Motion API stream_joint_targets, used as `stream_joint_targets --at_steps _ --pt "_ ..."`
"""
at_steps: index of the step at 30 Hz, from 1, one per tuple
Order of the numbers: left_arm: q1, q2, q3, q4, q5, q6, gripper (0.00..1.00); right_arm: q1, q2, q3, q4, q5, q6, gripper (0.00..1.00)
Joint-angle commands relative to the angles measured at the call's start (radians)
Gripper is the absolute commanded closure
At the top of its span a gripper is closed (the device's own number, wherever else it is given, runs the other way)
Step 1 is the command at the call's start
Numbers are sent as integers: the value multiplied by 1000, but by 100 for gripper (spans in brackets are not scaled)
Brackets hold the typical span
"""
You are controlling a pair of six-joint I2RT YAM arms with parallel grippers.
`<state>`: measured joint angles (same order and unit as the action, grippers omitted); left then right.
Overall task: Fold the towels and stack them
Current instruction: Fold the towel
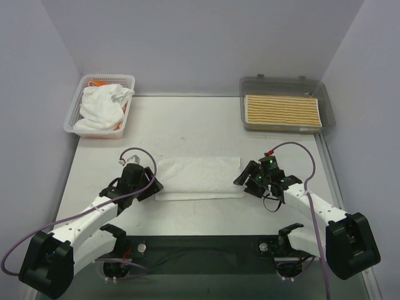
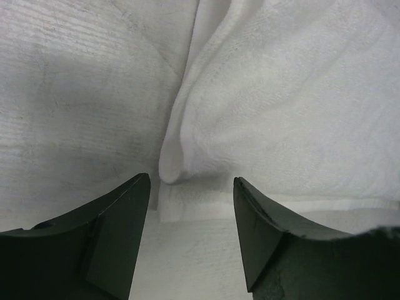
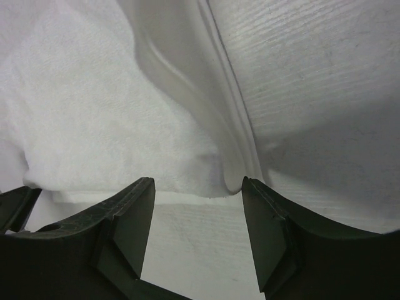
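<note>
On the surface [image 1: 187,125], 1 white towel [image 1: 199,177] is laid folded between the left fingers [image 2: 112,237] and right fingers [image 3: 125,231], both spread and empty. 1 striped towel [image 1: 282,111] is stored in the tray [image 1: 281,81]; more towels [image 1: 103,106] are heaped unfolded in the basket [image 1: 109,78].

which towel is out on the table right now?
The plain white towel, flat at table centre. The other white towels are bunched in the mesh basket far left; the yellow-striped towel lies in the grey tray far right.
</note>
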<state>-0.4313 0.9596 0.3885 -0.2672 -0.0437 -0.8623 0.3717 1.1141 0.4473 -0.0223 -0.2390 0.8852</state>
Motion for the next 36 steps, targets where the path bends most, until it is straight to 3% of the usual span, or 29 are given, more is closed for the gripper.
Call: stream_joint_targets --at_steps 1,10,14,20,26,30,34,36 --pt "-3 19 -4 91 -18 -33 35 -5 -13 -16 81 46 78 43" --pt "-3 13 -28 92 -16 -32 55 -5 33 -45 118 40 107 49" --pt "-3 18 -28 92 -9 -29 55 -5 13 -48 76 79 103 49" --pt "-3 30 -33 94 -8 -27 45 -5 6 -42 28 102 100 48" --pt "-3 44 -40 109 -2 -27 48 -5 29 -36 36 87 95 51" --pt "-3 45 -37 112 1 -26 57 -5 33 -33 48 67 92 60" --pt "-3 39 -27 103 1 -18 73 -5 30 -25 48 58 89 67" --pt "-3 34 -20 99 1 -15 75 -4 27 -22 48 56 86 72"
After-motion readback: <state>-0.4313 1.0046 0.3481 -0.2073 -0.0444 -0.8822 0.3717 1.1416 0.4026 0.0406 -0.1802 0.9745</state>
